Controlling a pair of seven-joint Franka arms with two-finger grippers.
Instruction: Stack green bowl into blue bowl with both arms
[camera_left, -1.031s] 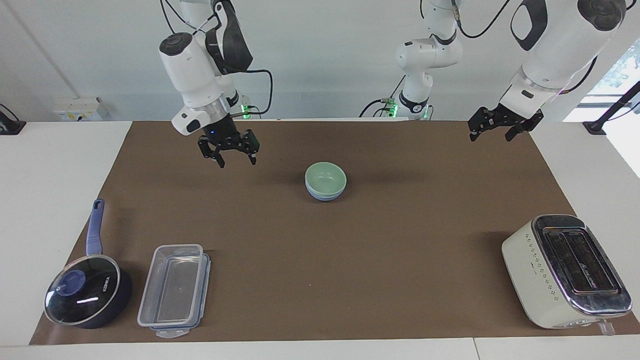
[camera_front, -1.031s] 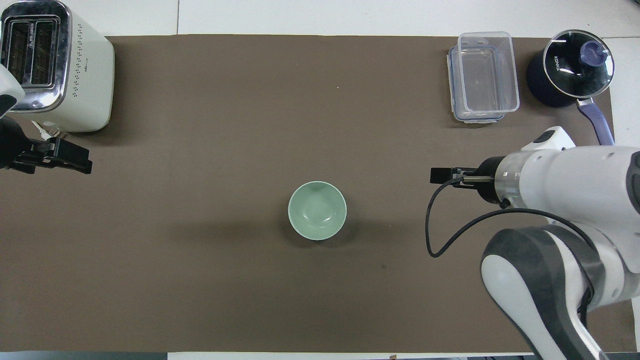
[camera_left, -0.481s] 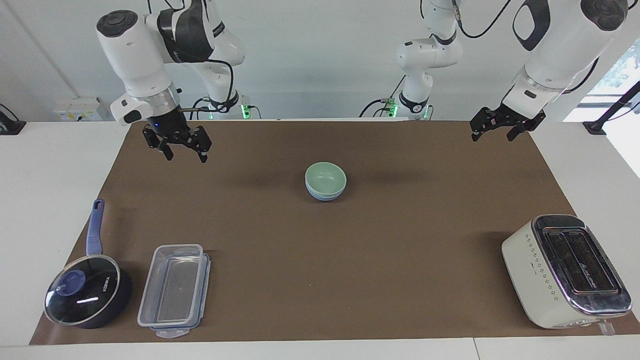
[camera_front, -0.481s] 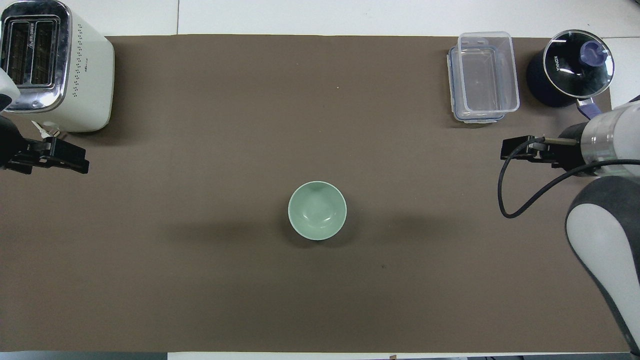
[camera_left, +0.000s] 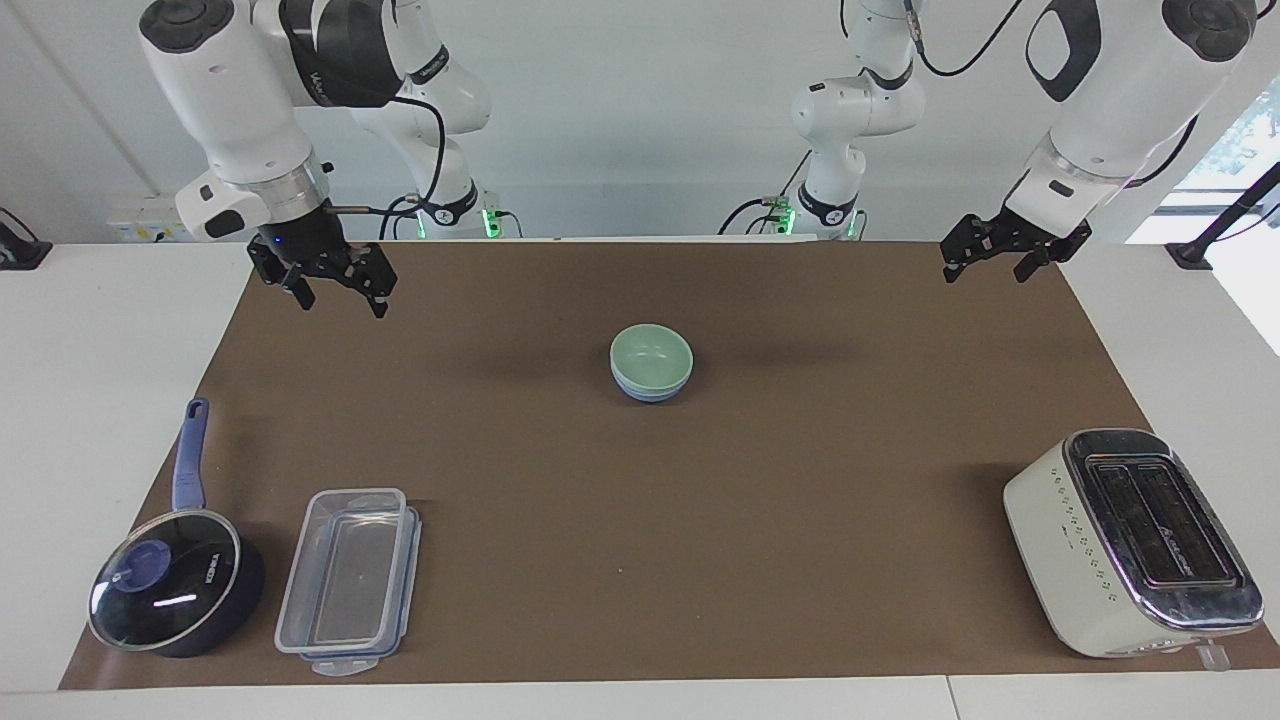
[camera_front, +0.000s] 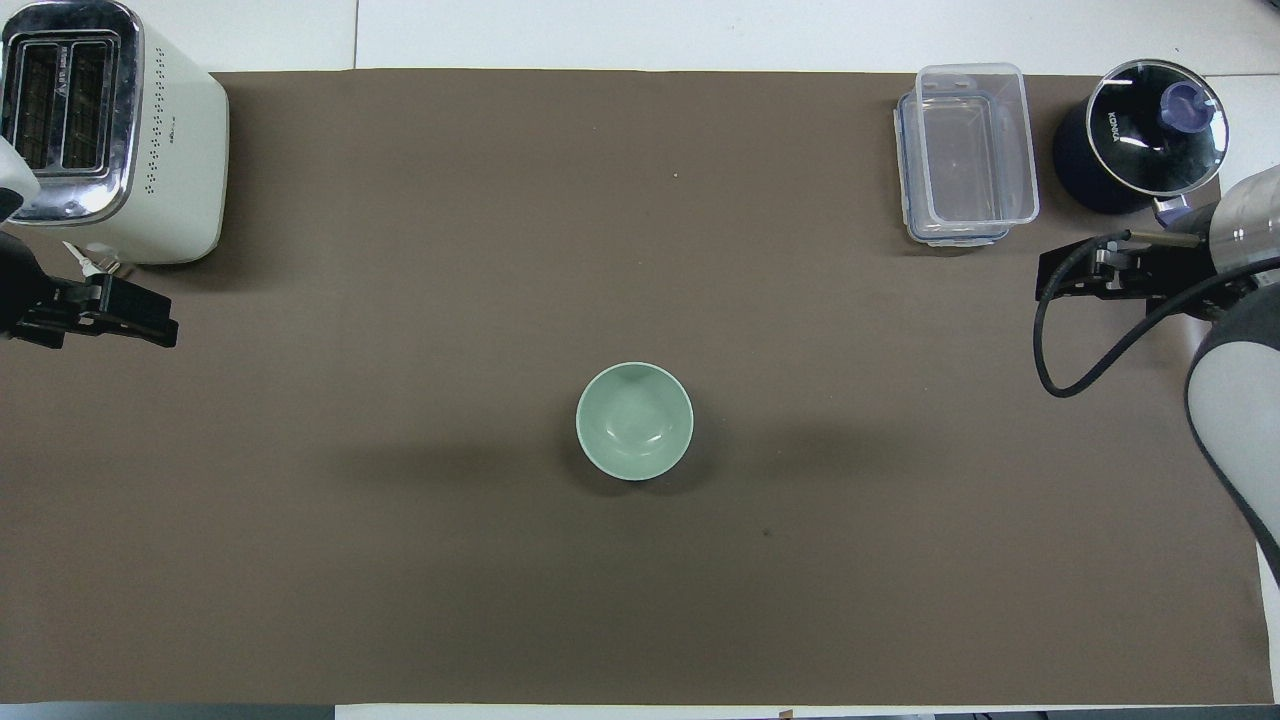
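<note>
Facing view, bowls: small round pale mint-green bowl (camera_left: 651, 353) sits inside small round light periwinkle-blue bowl (camera_left: 650, 390), mid brown mat (camera_left: 800, 480).
Right gripper (camera_left: 338, 295): fingers apart, empty, above mat's corner.
Left gripper (camera_left: 985, 262): fingers apart, empty, above mat's other robot-side corner.

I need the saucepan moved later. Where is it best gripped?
Probably by the handle, coming from above: it sticks out of the saucepan toward the robots, long and narrow, whereas the glass lid covers the wide round body.
</note>
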